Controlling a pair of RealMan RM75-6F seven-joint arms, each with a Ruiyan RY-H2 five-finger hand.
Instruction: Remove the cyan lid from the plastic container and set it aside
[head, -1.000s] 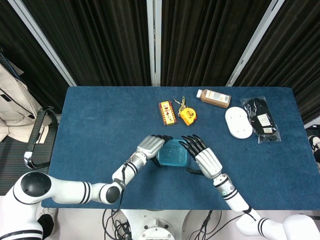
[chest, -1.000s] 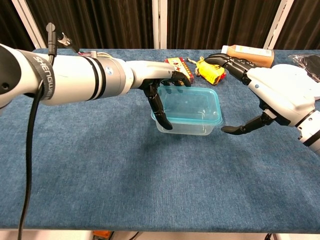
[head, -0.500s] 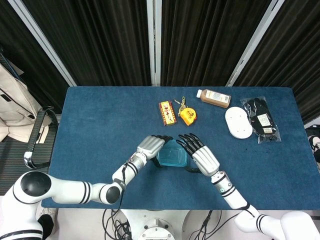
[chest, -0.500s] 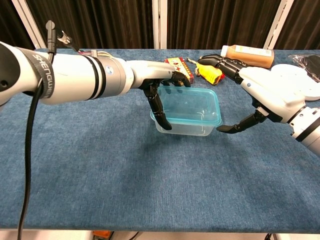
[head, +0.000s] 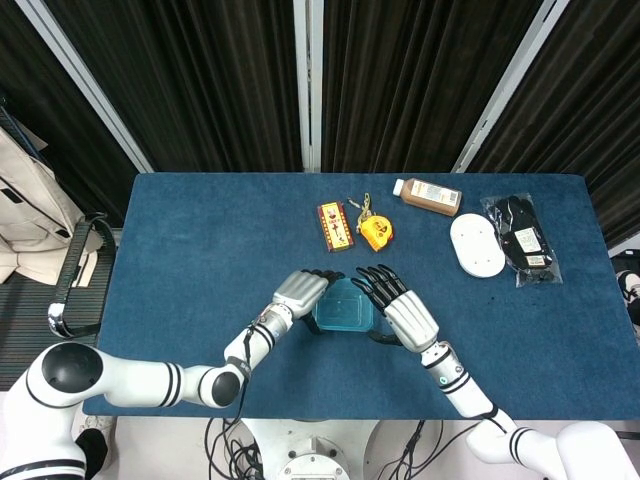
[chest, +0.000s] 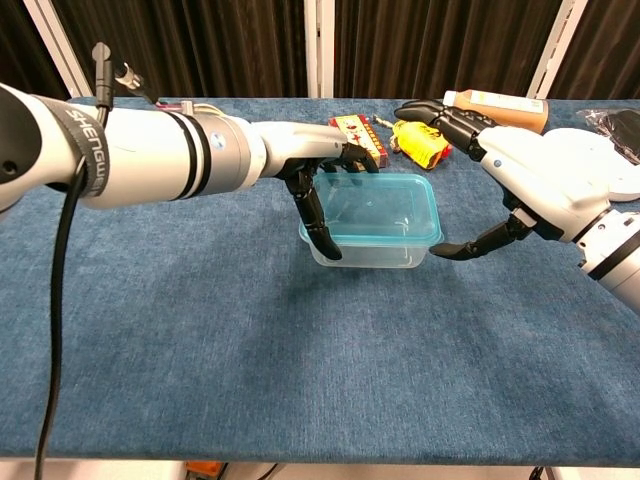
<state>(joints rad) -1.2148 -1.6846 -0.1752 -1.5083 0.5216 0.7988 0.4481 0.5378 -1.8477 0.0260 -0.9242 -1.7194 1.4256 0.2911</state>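
The clear plastic container (head: 344, 318) (chest: 372, 250) stands near the table's front middle, with the cyan lid (head: 345, 304) (chest: 378, 210) seated on it. My left hand (head: 299, 290) (chest: 312, 160) grips the container's left end, thumb on the near corner and fingers over the far rim. At the right end is my right hand (head: 405, 316) (chest: 545, 175), spread wide. Its thumb tip reaches the lid's near right corner, while its fingers hover above the far right corner without closing.
Behind the container lie a red card box (head: 337, 224), a yellow tape measure (head: 374, 233) (chest: 420, 143) and a brown bottle (head: 428, 195) (chest: 495, 105). A white oval dish (head: 477, 245) and a black packet (head: 522, 238) sit far right. The blue table (head: 200, 230) has bare cloth on the left.
My right hand has moved left toward the container, bringing its thumb tip up to the lid's near right corner. The left hand has held still.
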